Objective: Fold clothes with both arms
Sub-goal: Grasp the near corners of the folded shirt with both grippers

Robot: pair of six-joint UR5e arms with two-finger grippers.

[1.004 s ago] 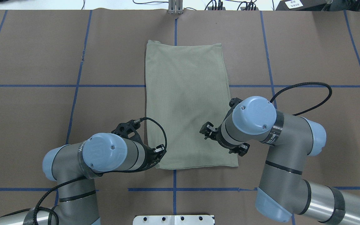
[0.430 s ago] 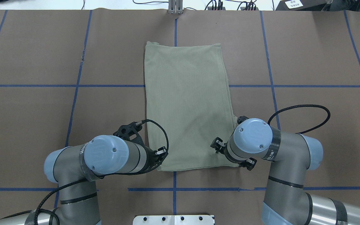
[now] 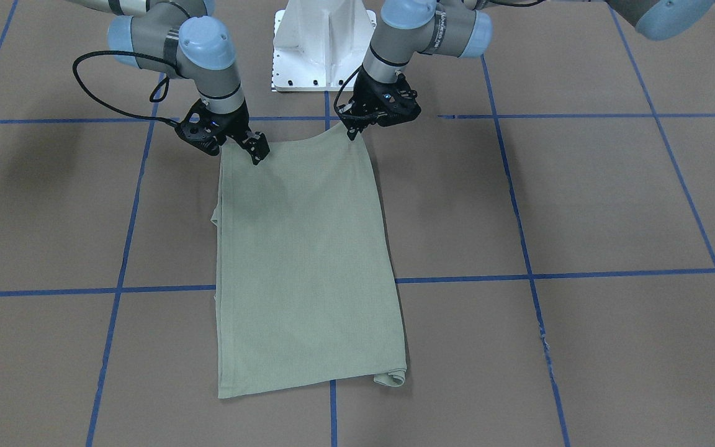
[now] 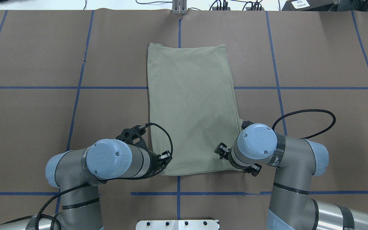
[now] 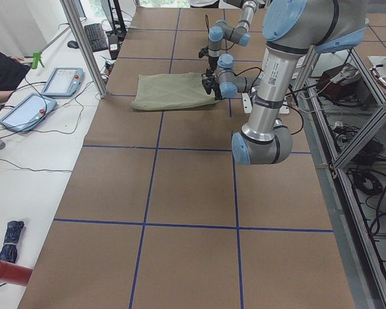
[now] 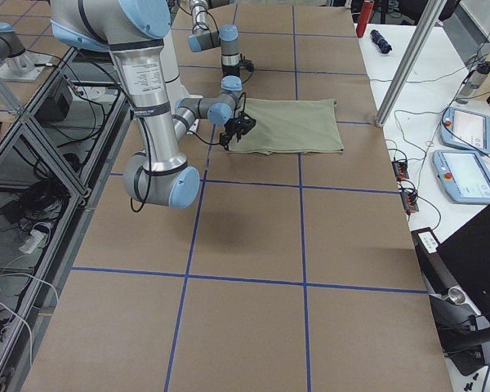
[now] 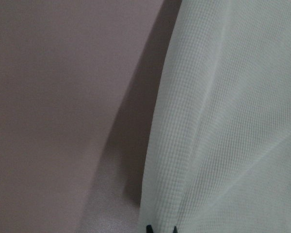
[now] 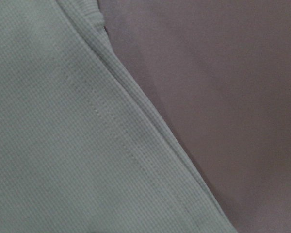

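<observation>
Green shirt [image 4: 190,105] lies mid-frame on the desk [image 4: 315,57], already narrowed to a long panel; in the front view my left tool [image 3: 352,130] is clenched on its upper-right corner, my right tool [image 3: 258,152] sits at upper-left, grip I cannot tell; I judge crosswise folds remain

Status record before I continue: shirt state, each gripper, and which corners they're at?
shirt: folded into a long rectangle, lying on the table, no sleeves showing
left gripper: at the robot-side left corner, apparently closed on it; that corner is slightly raised
right gripper: at the robot-side right corner, touching the fabric; open or shut unclear
far edge: small roll of fabric at one corner
</observation>
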